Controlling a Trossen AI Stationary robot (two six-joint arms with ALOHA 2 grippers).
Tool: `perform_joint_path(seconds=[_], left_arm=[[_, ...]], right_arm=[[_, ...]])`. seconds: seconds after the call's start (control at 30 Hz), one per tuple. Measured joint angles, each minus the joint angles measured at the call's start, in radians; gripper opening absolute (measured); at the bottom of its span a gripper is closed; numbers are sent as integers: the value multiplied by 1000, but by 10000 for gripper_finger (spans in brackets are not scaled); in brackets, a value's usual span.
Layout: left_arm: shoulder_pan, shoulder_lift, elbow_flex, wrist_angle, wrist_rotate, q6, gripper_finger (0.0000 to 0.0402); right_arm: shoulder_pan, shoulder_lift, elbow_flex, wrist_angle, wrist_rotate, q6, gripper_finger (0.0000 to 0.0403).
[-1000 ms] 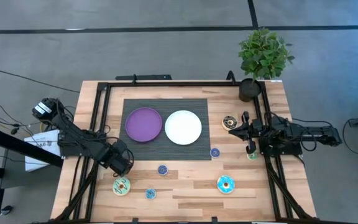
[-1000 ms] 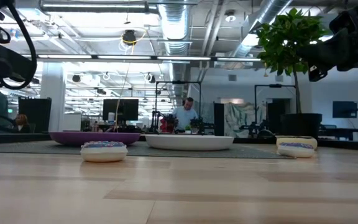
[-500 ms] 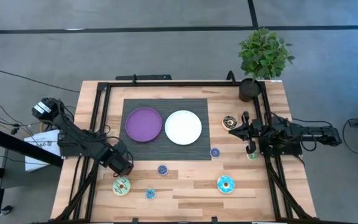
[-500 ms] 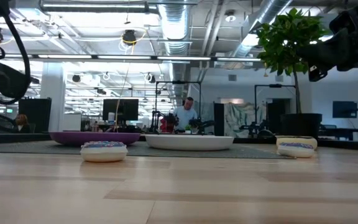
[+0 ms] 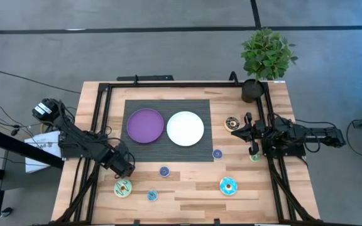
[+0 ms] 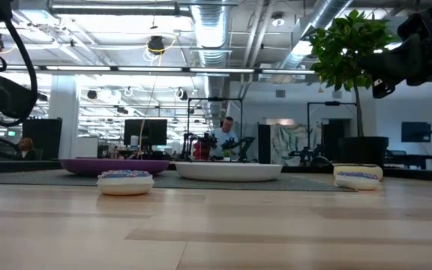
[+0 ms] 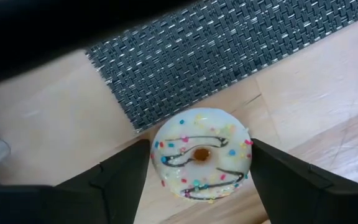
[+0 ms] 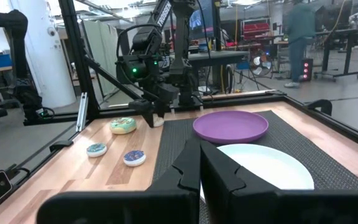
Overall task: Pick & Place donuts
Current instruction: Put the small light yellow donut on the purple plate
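The wooden counter (image 5: 187,201) carries a grey woven mat (image 5: 168,107) with a purple plate (image 5: 145,125) and a white plate (image 5: 185,128) side by side on it. The left gripper (image 5: 123,165) hangs over the mat's near-left corner, jaws spread to either side of a white sprinkled donut (image 7: 202,162) — apart from it, not pinching. The right gripper (image 5: 251,135) waits by the counter's right edge, jaws pressed together on nothing. Other donuts lie loose on the bare wood: cyan (image 5: 227,185), light green (image 5: 122,187), brown (image 5: 232,123) — and three small blue ones (image 5: 164,171).
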Motion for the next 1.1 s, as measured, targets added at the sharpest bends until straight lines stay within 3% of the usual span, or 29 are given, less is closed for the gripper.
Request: perform_joint_path(seconds=[0.53, 1.1], left_arm=[[0, 1, 5, -9, 13, 0, 104], [0, 3, 26, -47, 17, 1, 96]], right_arm=[[0, 0, 0, 0, 0, 0, 0], [0, 0, 0, 0, 0, 0, 0]])
